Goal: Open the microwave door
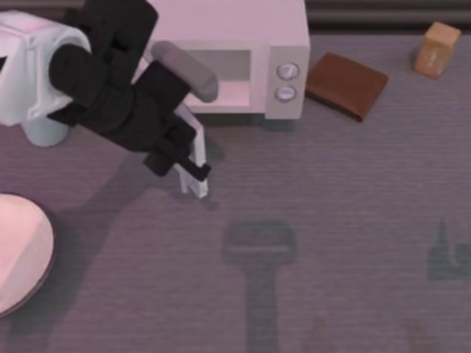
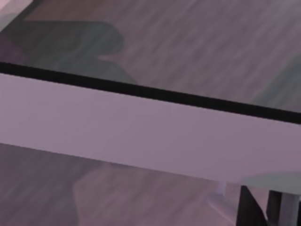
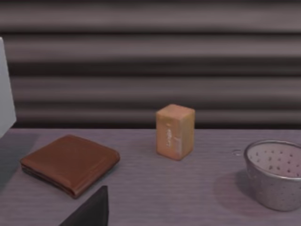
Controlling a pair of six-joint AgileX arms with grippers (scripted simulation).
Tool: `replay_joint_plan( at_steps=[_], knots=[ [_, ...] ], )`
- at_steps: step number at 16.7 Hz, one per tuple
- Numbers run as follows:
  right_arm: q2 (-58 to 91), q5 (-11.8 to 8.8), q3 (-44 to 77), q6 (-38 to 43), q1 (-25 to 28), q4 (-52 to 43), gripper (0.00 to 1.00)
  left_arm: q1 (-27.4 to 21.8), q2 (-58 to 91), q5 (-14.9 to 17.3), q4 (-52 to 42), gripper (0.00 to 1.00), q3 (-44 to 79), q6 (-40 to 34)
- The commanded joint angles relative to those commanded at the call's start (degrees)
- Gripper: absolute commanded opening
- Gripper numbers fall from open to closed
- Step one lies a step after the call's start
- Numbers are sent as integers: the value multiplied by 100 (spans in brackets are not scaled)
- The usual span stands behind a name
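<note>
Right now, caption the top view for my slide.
Left gripper at the swung-open microwave door; microwave cavity exposed.

Brown wallet (image 3: 70, 163) flat on counter (image 3: 188, 193). Orange-tan box (image 3: 174, 131) upright, near it. Perforated metal bowl (image 3: 274, 173) apart, at right edge of right wrist view. Dark slatted wall (image 3: 150, 61) behind.
</note>
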Motion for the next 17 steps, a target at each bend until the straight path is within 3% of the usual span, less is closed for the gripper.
replay_joint_plan(
  at_steps=[9, 17],
  knots=[
    [0, 0, 0, 0, 0, 0, 100, 463, -190, 514, -268, 0, -145, 1075],
    [0, 0, 0, 0, 0, 0, 100, 478, -198, 531, -274, 0, -147, 1108]
  ],
)
